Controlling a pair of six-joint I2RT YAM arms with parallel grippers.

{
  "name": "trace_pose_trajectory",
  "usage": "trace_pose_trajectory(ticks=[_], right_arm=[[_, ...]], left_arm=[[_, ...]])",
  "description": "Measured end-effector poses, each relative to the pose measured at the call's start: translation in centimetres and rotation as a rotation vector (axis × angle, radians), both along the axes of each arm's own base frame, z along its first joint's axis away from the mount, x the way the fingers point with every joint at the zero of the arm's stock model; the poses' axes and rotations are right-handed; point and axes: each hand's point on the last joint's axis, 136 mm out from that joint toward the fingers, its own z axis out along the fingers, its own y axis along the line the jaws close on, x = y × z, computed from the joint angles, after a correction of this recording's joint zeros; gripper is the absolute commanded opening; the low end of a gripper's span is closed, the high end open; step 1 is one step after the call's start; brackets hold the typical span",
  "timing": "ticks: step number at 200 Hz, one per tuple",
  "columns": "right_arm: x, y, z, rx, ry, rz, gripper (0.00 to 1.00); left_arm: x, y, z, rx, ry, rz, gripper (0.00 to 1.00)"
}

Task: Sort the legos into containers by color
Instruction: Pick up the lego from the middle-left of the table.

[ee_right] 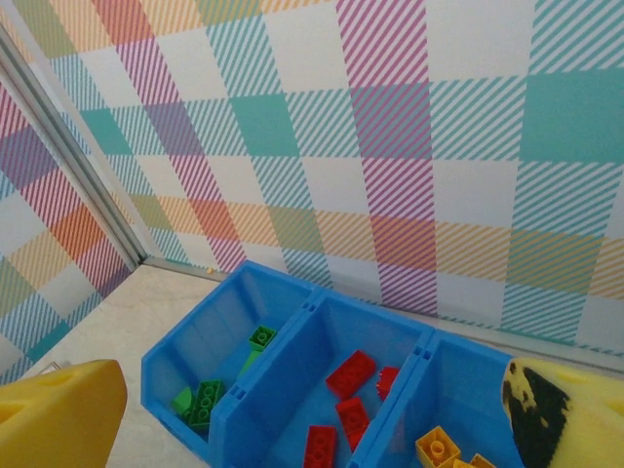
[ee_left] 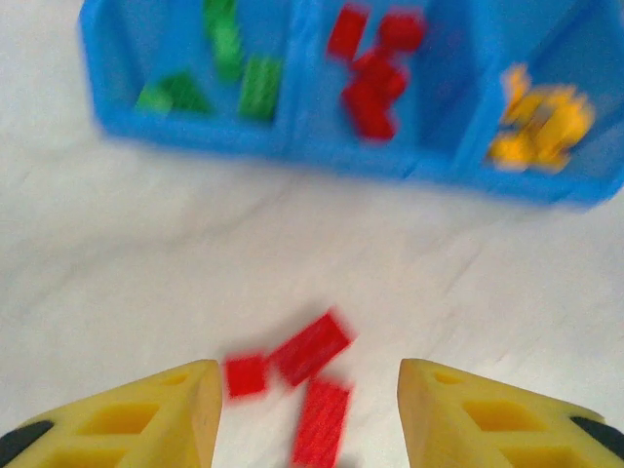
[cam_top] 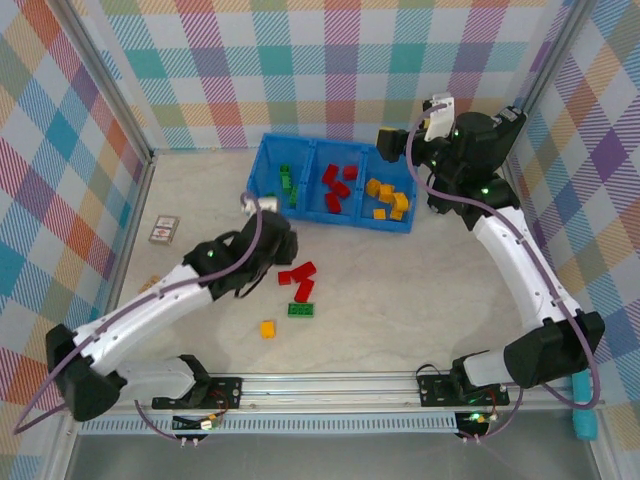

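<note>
The long blue bin (cam_top: 262, 178) stands at the back with three containers: green legos (cam_top: 287, 183) on the left, red ones (cam_top: 338, 186) in the middle, yellow-orange ones (cam_top: 387, 197) on the right. Three red legos (cam_top: 300, 278) lie loose on the table, with a green brick (cam_top: 301, 309) and a yellow brick (cam_top: 268, 328) nearer me. My left gripper (cam_top: 283, 258) hovers just left of the red ones. In the blurred left wrist view its jaws are open around the red legos (ee_left: 310, 348), gripping none. My right gripper (cam_top: 400, 150) hangs open above the bin's right end, with the bin (ee_right: 230, 400) below it.
A small printed card (cam_top: 163, 229) lies at the left of the table, and another small flat piece (cam_top: 150, 283) sits nearer the left wall. Checked walls close in the back and sides. A metal rail (cam_top: 330, 385) runs along the near edge.
</note>
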Motion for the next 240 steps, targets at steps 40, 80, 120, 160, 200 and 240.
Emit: trace_pose_trajectory(ticks=[40, 80, 120, 160, 200, 240], right_arm=[[0.7, 0.2, -0.5, 0.018, 0.03, -0.006, 0.99], [0.5, 0.6, -0.4, 0.024, 0.032, 0.024, 0.99], [0.4, 0.8, -0.4, 0.023, 0.031, 0.035, 0.99], [0.4, 0.8, -0.4, 0.023, 0.031, 0.037, 0.99], [0.3, 0.9, -0.5, 0.023, 0.034, 0.039, 0.99], [0.1, 1.0, -0.6, 0.023, 0.046, 0.053, 0.99]], left_arm=[[-6.4, 5.2, -7.5, 0.112, 0.185, 0.094, 0.52], [-8.9, 5.5, -10.6, 0.127, 0.247, 0.13, 0.56], [-10.0, 4.1, -13.7, 0.194, 0.322, 0.13, 0.59], [-11.1, 3.9, -15.5, 0.193, 0.36, 0.17, 0.59], [-11.3, 3.9, -17.1, 0.167, 0.378, 0.22, 0.6], [-11.0, 2.9, -18.2, 0.132, 0.375, 0.237, 0.59]])
